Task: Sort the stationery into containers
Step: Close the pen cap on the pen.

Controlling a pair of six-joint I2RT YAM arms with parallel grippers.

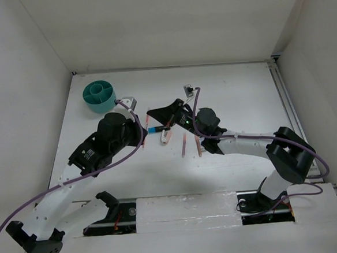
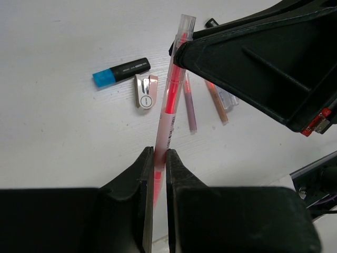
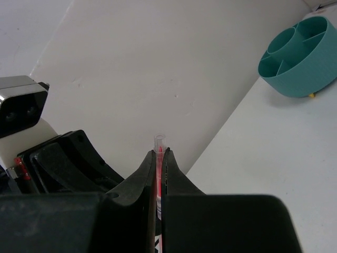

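between the two arms, over the middle of the white table [image 1: 230,93], we hold one thin salmon-pink pen with a clear cap [image 2: 169,105] from both sides: our left jaws are clamped on its lower barrel, and our right jaws are clamped on the same pen [image 3: 159,158] just below its cap, so that only the clear tip stands out past them

under the pen, on the table, lies a black marker with a blue end [image 2: 121,72], and just beside it a small white and tan item [image 2: 145,90] whose kind we cannot tell

a little further right, two more thin pens lie side by side, one dull pink [image 2: 189,108] and one orange-brown [image 2: 217,103], partly hidden by the black body of our right arm's wrist

well apart from all this, at the far left corner of the table, stands the round teal plastic tub with inner dividers [image 1: 98,95]; from the right wrist we see it [image 3: 300,55] upright, its compartments open to the top
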